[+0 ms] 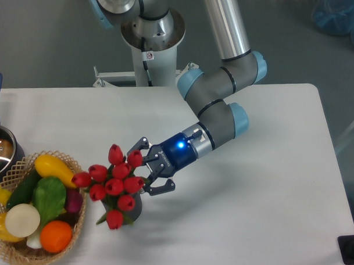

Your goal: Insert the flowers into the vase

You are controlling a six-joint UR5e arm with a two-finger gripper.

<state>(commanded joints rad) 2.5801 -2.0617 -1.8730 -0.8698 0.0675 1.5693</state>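
The gripper [142,168] sits left of the frame's centre with its fingers spread wide, one above and one below, just beside the flowers [113,180] on their right. Nothing is clamped between the fingers as far as this view shows; the upper fingertip lies close to a bud, and I cannot tell whether it touches.

The flowers stand in the vase [131,207], in the lower left-centre of the frame. The buds spread wider than the vase and hide most of it; only a dark patch of its side shows at the lower right of the bunch. One bud droops low at the front.

The task looks about done, so the risk lies in the withdrawal. A fingertip could snag a bud or stem and drag the bunch out, or tip the vase, which looks top-heavy. The bunch also leans toward the basket [7,253] at the lower left, so a nudge that way might topple it onto the table [266,228].
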